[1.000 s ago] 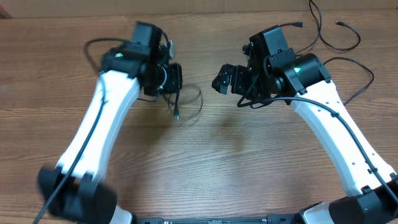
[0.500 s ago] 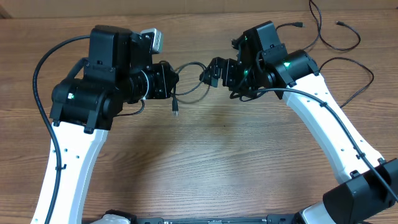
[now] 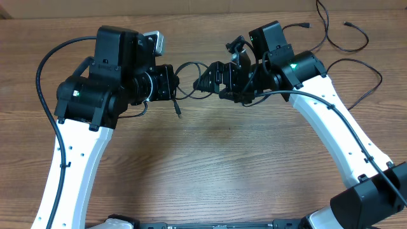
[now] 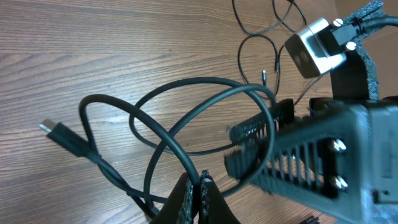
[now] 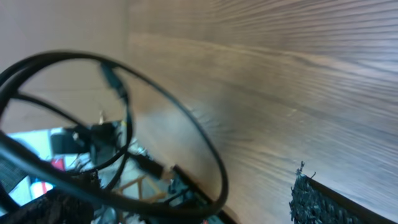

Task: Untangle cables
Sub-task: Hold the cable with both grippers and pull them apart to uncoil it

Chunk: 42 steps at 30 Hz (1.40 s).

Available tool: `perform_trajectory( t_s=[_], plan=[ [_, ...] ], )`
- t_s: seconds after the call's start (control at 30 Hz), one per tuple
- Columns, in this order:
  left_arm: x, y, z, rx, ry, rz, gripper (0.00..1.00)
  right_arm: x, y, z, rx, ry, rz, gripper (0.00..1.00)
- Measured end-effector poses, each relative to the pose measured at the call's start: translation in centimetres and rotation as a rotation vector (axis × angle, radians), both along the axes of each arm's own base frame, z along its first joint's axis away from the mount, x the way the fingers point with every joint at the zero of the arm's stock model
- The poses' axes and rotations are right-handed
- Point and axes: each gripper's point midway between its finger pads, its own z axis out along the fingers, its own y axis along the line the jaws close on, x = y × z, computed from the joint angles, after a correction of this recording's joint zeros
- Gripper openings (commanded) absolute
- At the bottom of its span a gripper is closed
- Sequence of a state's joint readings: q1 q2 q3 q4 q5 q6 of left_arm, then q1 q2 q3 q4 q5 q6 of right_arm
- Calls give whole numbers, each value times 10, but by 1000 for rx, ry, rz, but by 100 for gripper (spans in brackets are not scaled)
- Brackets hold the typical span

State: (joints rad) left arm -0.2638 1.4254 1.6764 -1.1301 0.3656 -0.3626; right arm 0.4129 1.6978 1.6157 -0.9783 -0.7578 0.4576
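You are looking at a wooden surface (image 3: 210, 172), brown, with the grain running left to right in the overhead view. A paler, plainer tan band (image 3: 191, 5) runs along its far edge. In the right wrist view the surface tilts steeply. Past its edge you get only a bright blur with a small red patch (image 5: 56, 163), too soft to identify.

Black cables (image 5: 129, 124) loop across left, close, blurred; wood table (image 5: 280, 81) behind.
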Motion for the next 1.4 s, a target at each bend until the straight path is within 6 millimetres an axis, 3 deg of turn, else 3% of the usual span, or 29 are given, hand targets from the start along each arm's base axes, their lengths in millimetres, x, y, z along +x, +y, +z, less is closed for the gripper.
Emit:
perform_trajectory(
  t_s=[0.3,0.4,0.57,0.73,1.07,1.4],
  plan=[
    [1,1,0,6,-2,6,4,-16,13,19,127,-12,124,96],
    [4,10,-4,38,6,58,4,-21,13,20,142,-15,151,96],
    [4,33,-15,119,49,193,4,-24,2,2,40,17,120,97],
    [7,40,-16,140,47,238,4,-15,-5,-8,-34,-11,79,98],
    [3,4,0,-7,16,54,4,5,-11,-12,-88,-17,-38,97],
    [0,-7,5,-59,12,3,4,15,-32,-32,-228,37,-186,95]
  ],
)
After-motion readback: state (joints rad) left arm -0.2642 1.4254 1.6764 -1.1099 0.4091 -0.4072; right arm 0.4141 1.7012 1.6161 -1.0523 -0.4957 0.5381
